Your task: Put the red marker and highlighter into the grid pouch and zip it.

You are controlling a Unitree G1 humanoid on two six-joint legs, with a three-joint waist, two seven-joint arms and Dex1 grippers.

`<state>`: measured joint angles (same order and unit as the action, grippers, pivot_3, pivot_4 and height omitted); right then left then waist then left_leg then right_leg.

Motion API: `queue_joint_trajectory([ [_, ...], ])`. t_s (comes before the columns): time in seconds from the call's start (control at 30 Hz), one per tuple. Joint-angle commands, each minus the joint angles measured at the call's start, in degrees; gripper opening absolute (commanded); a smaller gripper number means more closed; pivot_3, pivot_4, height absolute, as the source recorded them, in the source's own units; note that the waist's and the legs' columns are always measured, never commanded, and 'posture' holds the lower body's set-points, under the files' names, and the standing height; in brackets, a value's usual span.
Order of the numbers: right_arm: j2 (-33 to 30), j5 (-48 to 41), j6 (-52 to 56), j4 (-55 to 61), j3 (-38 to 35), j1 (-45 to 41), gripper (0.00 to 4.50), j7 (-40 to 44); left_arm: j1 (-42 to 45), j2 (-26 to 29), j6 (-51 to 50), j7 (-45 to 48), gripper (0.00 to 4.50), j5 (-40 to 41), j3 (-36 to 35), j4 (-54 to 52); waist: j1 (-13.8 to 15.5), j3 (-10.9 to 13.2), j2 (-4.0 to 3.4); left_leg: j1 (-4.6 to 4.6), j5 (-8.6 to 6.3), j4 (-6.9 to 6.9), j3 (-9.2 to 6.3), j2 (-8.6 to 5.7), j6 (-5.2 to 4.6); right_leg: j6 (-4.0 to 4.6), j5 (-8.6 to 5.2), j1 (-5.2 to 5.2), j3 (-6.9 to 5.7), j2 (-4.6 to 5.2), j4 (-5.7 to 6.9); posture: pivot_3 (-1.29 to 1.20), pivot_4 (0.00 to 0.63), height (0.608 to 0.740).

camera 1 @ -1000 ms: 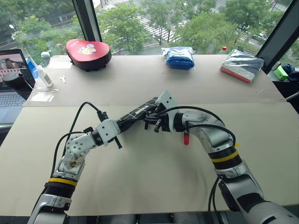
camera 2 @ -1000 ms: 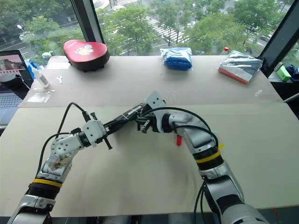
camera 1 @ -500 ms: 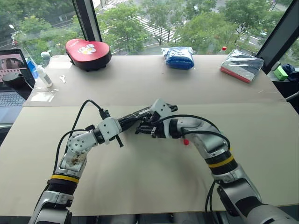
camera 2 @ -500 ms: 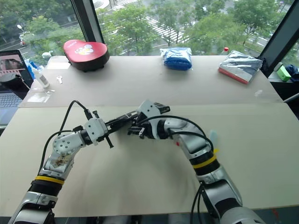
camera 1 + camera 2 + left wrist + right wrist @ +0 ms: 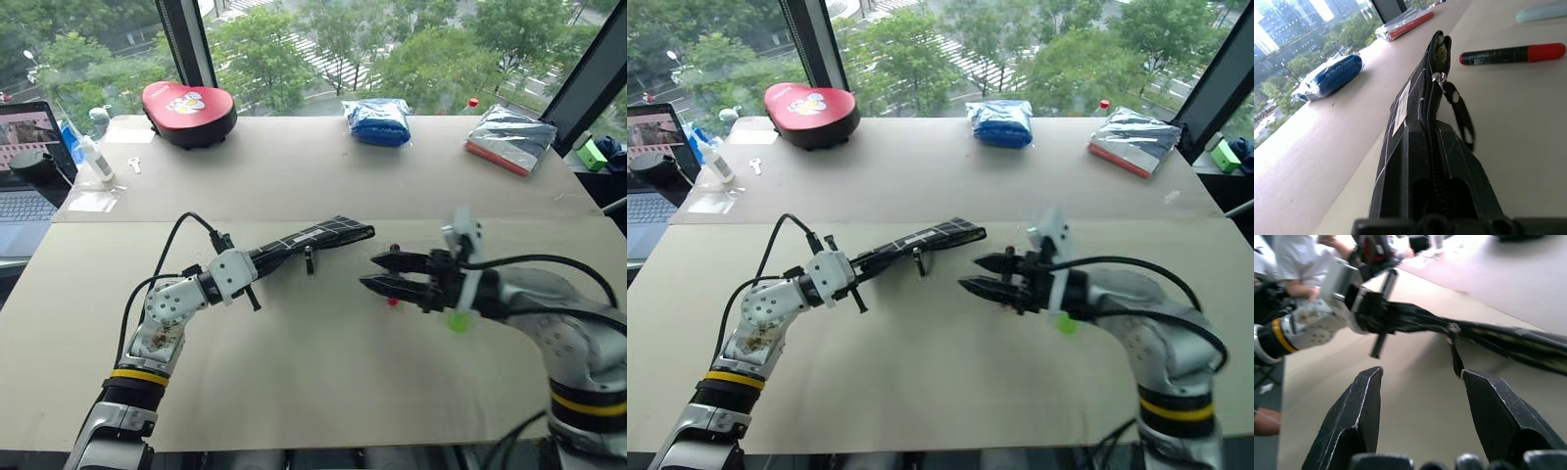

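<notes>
While the left gripper [image 5: 257, 266] at centre-left of the head view stays clamped on one end of the grid pouch [image 5: 315, 239], holding it out level above the table [image 5: 294, 372], the right gripper [image 5: 377, 272] at centre-right stands empty, fingers apart. Partly hidden there behind the right arm, the red marker [image 5: 1512, 53] lies in full in the left wrist view beside the pouch's mouth, with the highlighter [image 5: 1542, 11] beyond. Yellowish lining shows inside that mouth.

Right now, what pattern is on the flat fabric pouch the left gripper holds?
Black with thin white grid lines, plus a small white label; clearest in the left wrist view.
</notes>
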<state>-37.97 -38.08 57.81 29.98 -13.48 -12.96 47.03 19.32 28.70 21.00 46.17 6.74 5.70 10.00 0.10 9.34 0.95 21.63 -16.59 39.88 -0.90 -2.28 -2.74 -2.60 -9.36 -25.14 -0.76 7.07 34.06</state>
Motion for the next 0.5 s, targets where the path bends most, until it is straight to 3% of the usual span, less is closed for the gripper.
queue_joint_trajectory([
  [0.03,-3.7,8.4,0.6,-4.4,-4.9,3.9,2.89,-10.1,-0.5,-0.7,0.7,-1.1,0.0,0.2,-0.8,-0.8,0.3,0.0,0.01,0.0,0.0,0.0,0.02,0.01,0.0,0.0,0.0,0.0,0.01,0.0,0.0,0.0,0.15,0.74],
  [0.23,-6.8,16.2,1.2,-7.6,-5.5,10.5,2.89,-18.6,-0.5,-2.0,1.4,-1.1,0.0,-0.3,-0.2,0.3,0.5,0.0,0.01,-0.08,0.01,0.02,0.13,0.01,0.02,0.01,0.0,0.0,0.09,0.05,-0.01,0.0,0.15,0.74],
  [0.5,-0.7,16.0,4.7,-7.1,-4.8,7.9,2.89,-24.9,0.8,-3.4,2.5,-0.9,0.0,-0.5,0.1,2.8,0.4,0.0,0.13,-0.39,0.0,0.03,0.16,0.07,-0.01,-0.01,-0.01,0.35,0.12,0.03,-0.03,0.0,0.15,0.74],
])
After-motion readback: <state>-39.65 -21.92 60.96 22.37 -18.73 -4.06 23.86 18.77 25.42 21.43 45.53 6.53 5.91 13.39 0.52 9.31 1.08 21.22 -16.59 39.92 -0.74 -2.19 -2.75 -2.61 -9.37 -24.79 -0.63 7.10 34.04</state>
